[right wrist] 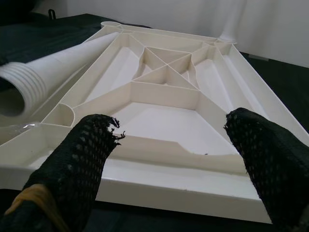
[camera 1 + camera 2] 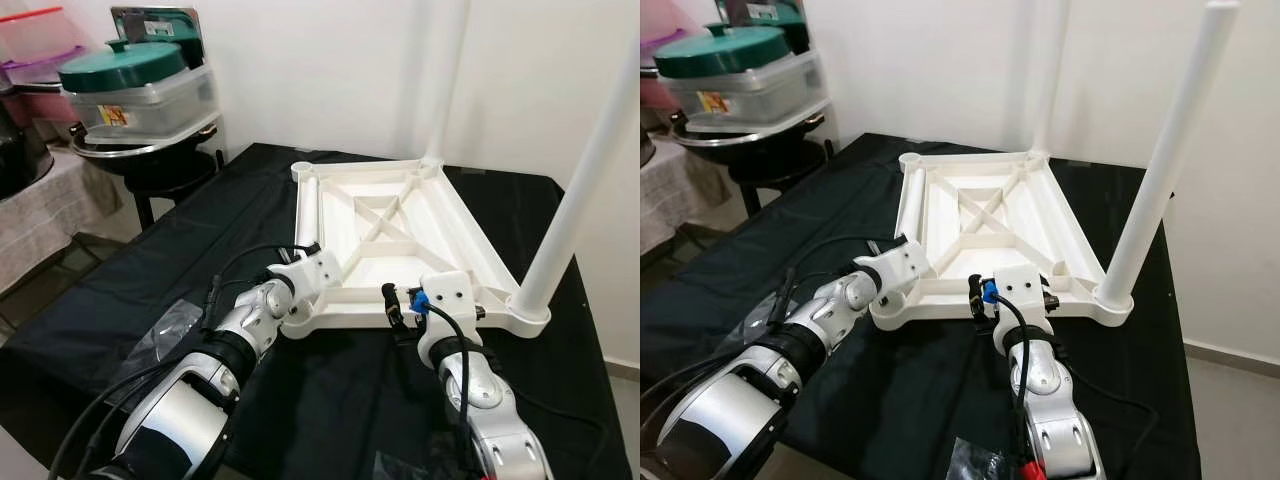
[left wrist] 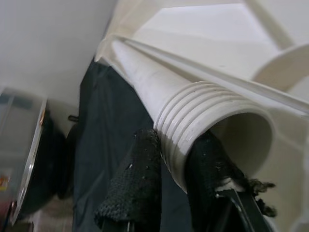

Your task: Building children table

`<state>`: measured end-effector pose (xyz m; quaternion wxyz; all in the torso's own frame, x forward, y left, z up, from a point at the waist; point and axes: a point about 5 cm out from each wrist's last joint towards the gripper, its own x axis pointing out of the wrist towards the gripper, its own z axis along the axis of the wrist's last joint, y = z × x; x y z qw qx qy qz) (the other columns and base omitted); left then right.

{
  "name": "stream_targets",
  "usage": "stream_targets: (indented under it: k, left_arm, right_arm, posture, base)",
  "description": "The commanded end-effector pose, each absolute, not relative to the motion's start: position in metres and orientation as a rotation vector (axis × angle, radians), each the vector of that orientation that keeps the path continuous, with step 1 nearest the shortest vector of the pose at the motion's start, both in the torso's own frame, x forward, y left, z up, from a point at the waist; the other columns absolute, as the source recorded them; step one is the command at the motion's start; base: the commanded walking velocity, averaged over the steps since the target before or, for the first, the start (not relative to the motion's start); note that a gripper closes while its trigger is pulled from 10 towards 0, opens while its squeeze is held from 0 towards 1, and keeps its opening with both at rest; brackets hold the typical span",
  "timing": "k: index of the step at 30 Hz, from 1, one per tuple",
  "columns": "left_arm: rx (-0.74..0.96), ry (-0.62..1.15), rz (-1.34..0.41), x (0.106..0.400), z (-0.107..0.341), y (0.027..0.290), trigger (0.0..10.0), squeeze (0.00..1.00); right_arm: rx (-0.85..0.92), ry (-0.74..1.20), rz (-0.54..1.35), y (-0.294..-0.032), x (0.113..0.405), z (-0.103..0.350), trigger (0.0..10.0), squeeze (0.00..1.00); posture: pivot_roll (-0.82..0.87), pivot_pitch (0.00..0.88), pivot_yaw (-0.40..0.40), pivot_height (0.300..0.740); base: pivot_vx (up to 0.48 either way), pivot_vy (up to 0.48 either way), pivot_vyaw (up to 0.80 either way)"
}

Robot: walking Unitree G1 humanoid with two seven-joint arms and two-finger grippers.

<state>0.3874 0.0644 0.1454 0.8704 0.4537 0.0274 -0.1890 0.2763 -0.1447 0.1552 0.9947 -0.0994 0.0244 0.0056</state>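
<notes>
The white children's table top [image 2: 400,225] lies upside down on a table under a black cloth. Two white legs stand screwed into its right side: one at the far right corner [image 2: 443,80], one at the near right corner [image 2: 585,180]. A third, loose leg [image 2: 308,205] lies along the top's left side. My left gripper [image 3: 176,169] is shut on that leg's threaded end [image 3: 203,121], one black finger inside its hollow and the other outside. At the top's near edge [image 1: 183,188] my right gripper [image 1: 174,145] is open, nothing between its fingers [image 1: 82,159].
Clear storage tubs with a green lid [image 2: 125,70] sit on a round stand at the back left. A crumpled clear plastic bag [image 2: 165,330] lies on the black cloth [image 2: 200,240] beside my left arm. A white wall stands close behind and to the right.
</notes>
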Motion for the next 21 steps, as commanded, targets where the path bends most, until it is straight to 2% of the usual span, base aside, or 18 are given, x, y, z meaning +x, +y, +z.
stream_targets:
  k: [1,3,4,9,10,13,16,18,19,21]
  left_arm:
    - [0.916,0.093,-0.356,0.389,0.143,0.075,0.0,0.00]
    - [0.910,0.087,-0.342,0.389,0.144,0.077,0.0,0.00]
    - [0.892,0.064,-0.291,0.392,0.150,0.084,2.3,0.00]
    - [0.836,-0.001,-0.189,0.396,0.166,0.099,2.0,0.00]
    - [0.804,-0.035,-0.149,0.398,0.175,0.106,0.0,0.00]
    - [0.783,-0.058,-0.123,0.398,0.181,0.110,0.0,0.00]
    - [0.693,-0.098,-0.099,0.399,0.193,0.120,0.0,0.00]
    - [0.555,-0.139,-0.118,0.398,0.204,0.129,0.0,0.00]
    - [0.555,-0.139,-0.118,0.398,0.204,0.129,0.0,0.00]
    - [0.449,-0.163,-0.142,0.397,0.210,0.137,0.0,0.00]
  right_arm:
    - [-0.200,0.070,0.007,-0.143,0.277,0.152,10.0,0.00]
    - [-0.200,0.070,0.007,-0.143,0.277,0.152,10.0,0.00]
    - [-0.200,0.071,0.005,-0.143,0.277,0.151,10.0,0.00]
    - [-0.198,0.071,0.002,-0.144,0.278,0.151,10.0,0.00]
    - [-0.195,0.071,0.001,-0.144,0.278,0.151,10.0,0.00]
    - [-0.193,0.071,0.001,-0.144,0.279,0.151,10.0,0.00]
    - [-0.177,0.072,0.003,-0.144,0.279,0.151,10.0,0.00]
    - [-0.127,0.062,0.013,-0.143,0.282,0.154,10.0,0.00]
    - [-0.127,0.062,0.013,-0.143,0.282,0.154,10.0,0.00]
    - [-0.056,0.048,0.027,-0.141,0.284,0.158,10.0,0.00]
  posture:
    - [-0.05,0.000,0.029,0.740]
    - [-0.04,0.000,0.027,0.740]
    - [-0.04,0.000,0.026,0.740]
    - [-0.04,0.000,0.021,0.740]
    - [-0.04,0.000,0.017,0.740]
    - [-0.03,0.000,0.016,0.740]
    - [-0.03,0.000,0.011,0.740]
    - [-0.02,0.000,0.004,0.740]
    - [-0.02,0.000,0.004,0.740]
    - [-0.02,0.000,0.000,0.740]
  base:
    - [0.000,0.000,0.00]
    - [0.000,0.000,0.00]
    - [0.000,0.000,0.00]
    - [0.000,0.000,0.00]
    - [0.000,0.000,0.00]
    - [0.000,0.000,0.00]
    - [0.000,0.000,0.00]
    - [0.000,0.000,0.00]
    - [0.000,0.000,0.00]
    - [0.000,0.000,0.00]
